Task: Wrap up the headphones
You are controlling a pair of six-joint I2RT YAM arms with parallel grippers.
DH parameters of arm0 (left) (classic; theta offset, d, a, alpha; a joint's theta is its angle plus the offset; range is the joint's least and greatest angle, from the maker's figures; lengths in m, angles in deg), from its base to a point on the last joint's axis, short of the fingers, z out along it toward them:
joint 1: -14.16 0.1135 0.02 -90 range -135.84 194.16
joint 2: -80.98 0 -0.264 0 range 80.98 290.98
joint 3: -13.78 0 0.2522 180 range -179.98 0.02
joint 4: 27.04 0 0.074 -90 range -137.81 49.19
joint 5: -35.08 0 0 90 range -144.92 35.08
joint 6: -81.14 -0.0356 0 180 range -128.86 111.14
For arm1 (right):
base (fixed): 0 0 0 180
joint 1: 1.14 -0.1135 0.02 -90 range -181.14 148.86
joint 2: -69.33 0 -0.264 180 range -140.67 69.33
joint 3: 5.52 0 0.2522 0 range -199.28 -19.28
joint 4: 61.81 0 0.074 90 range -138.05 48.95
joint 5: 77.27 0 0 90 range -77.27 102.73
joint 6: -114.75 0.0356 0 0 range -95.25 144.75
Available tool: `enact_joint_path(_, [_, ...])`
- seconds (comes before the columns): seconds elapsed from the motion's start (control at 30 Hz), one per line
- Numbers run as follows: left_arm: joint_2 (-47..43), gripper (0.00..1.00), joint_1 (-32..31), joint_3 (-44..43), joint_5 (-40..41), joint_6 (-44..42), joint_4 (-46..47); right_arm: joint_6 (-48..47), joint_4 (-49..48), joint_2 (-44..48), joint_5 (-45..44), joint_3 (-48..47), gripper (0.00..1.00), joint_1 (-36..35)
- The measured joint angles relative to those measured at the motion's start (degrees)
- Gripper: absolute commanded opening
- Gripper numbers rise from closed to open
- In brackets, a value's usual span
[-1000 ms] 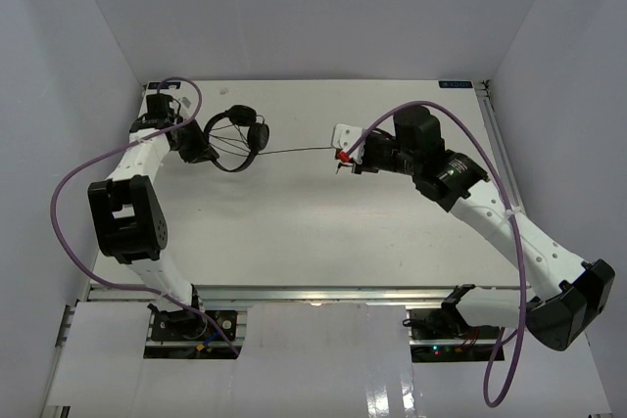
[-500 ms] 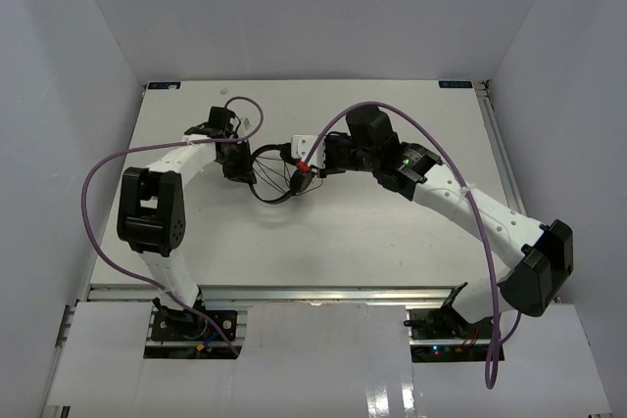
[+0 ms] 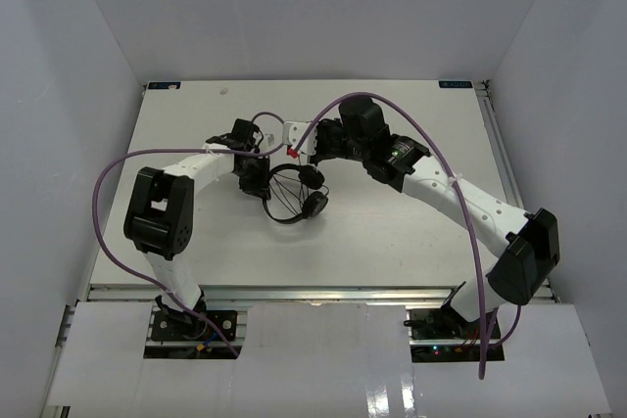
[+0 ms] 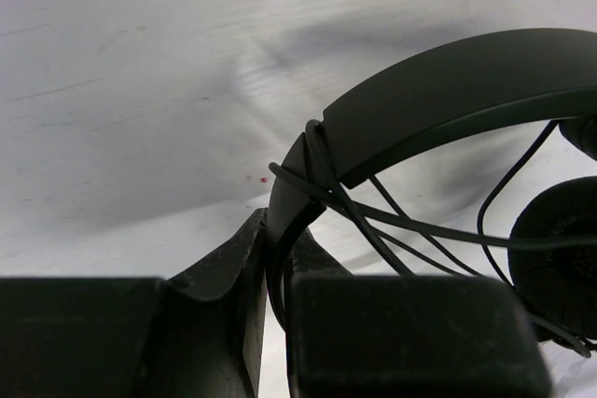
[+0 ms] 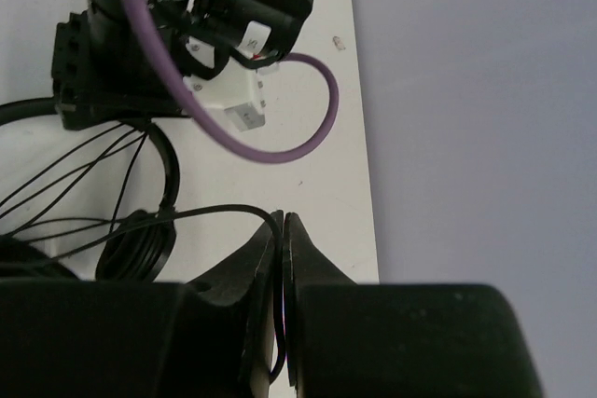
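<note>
The headphones (image 3: 294, 198) are near the middle of the table (image 3: 392, 232), a bit to the left, and the cord (image 5: 215, 212) crosses inside the band (image 4: 448, 90) a few times. The left gripper (image 4: 277, 258) is closed tight on the band. The right gripper (image 5: 283, 230), just on the far side of the headphones, pinches the cord.

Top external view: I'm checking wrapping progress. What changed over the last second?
The left arm carried the headphones rightward and nearer, toward the table's middle. The right arm swung left to meet them, so the cord, earlier stretched straight, now curves slack. Unchanged: left fingers shut on the headband, right fingers shut on the cord.
</note>
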Motion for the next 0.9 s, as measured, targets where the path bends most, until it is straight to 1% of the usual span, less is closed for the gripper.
enact_joint_path(0.27, [-2.68, 0.0, -4.3, 0.0, -1.19, 0.0, 0.18, 1.81, -4.41, -2.74, -1.89, -0.52, 0.08, 1.27])
enact_joint_path(0.47, [-5.95, 0.0, -6.13, 0.01, -2.83, 0.11, 0.5, 4.55, -7.09, -4.04, -2.51, -0.52, 0.08, 4.82])
enact_joint_path(0.73, [-15.16, 0.0, -8.61, 0.13, -6.25, 1.04, 1.58, 10.78, -8.21, -8.4, 0.23, -0.52, 0.08, 11.69])
enact_joint_path(0.9, [-17.8, 0.0, -9.37, 0.13, -9.31, 1.88, 2.14, 14.13, -7.9, -11.3, 3.05, -0.52, 0.08, 13.44])
